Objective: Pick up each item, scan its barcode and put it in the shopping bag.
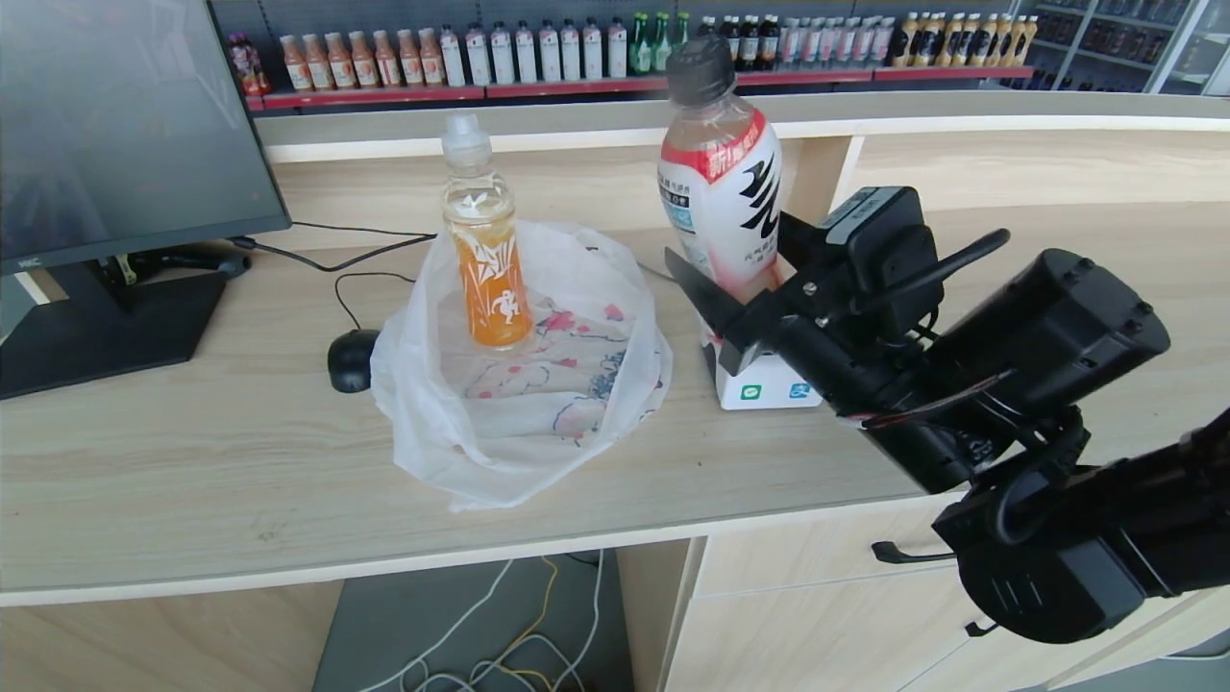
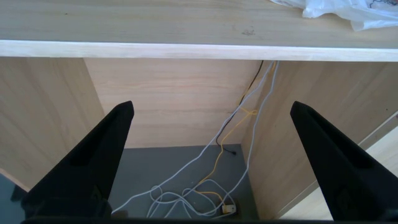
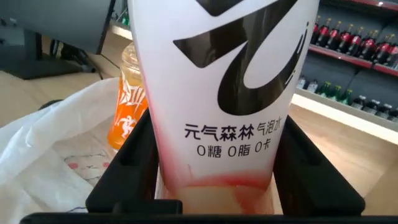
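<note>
My right gripper (image 1: 735,308) is shut on a tall white-labelled drink bottle (image 1: 721,183) with a black cap, held upright just above the small white scanner box (image 1: 764,384) on the counter. Up close, the white-labelled bottle (image 3: 224,93) sits between the black fingers (image 3: 134,165). An orange drink bottle (image 1: 485,250) with a clear cap stands upright inside the white plastic shopping bag (image 1: 524,384), left of the held bottle; the orange bottle (image 3: 127,106) and the bag (image 3: 50,149) show past the fingers. My left gripper (image 2: 208,162) hangs open above and in front of the counter edge, with nothing between its fingers.
A monitor (image 1: 106,144) on a black stand fills the counter's left end, with a black mouse (image 1: 351,358) and its cable beside the bag. A raised wooden ledge (image 1: 961,120) runs behind. Loose cables (image 2: 205,186) lie on the floor under the counter (image 2: 124,25).
</note>
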Available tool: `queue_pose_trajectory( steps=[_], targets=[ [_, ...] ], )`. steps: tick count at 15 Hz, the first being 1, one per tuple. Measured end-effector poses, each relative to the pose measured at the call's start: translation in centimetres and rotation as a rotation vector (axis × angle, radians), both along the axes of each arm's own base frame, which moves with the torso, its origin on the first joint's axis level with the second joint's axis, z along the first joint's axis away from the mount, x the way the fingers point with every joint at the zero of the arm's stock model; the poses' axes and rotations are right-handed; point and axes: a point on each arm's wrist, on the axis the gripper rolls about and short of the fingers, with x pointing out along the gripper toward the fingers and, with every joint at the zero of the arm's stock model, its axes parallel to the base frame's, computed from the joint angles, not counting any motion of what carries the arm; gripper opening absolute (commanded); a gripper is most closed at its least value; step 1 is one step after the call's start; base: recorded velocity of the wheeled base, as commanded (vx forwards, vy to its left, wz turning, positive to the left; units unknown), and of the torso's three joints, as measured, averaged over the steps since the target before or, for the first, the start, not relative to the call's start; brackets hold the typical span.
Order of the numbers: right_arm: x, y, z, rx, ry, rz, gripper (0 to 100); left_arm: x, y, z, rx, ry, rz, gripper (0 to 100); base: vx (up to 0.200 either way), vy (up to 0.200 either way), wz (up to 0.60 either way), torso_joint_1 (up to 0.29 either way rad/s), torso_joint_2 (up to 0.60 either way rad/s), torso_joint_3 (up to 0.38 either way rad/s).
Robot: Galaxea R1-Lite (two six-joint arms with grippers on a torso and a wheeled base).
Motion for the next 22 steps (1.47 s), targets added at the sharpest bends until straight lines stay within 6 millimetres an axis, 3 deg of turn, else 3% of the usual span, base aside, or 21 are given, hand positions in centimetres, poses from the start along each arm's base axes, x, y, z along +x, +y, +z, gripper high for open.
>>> queue_pose_trajectory(
  steps=[5, 10, 16, 20, 22],
  targets=[
    [-2.4, 0.0, 0.1, 0.266, 0.197, 0.189, 0, 0.0, 0.0, 0.0, 0.001, 0.0, 0.0, 100, 0.0, 0.0, 0.0, 0.0, 0.0, 0.0],
    [-5.9, -4.2, -2.1, 0.323, 0.408, 0.209, 0, 0.0, 0.0, 0.0, 0.0, 0.0, 0.0, 100, 0.0, 0.0, 0.0, 0.0, 0.0, 0.0],
    [-7.7, -6.9, -0.8, 0.33, 0.307, 0.06, 0, 0.0, 0.0, 0.0, 0.002, 0.0, 0.0, 100, 0.0, 0.0, 0.0, 0.0, 0.0, 0.0],
    [-7.2, -7.7, 0.7, 0.377, 0.247, 0.026, 0, 0.0, 0.0, 0.0, 0.003, 0.0, 0.0, 100, 0.0, 0.0, 0.0, 0.0, 0.0, 0.0],
    [-6.8, -8.7, 0.2, 0.353, 0.25, -0.035, 0, 0.0, 0.0, 0.0, 0.003, 0.0, 0.0, 100, 0.0, 0.0, 0.0, 0.0, 0.0, 0.0]
  ],
)
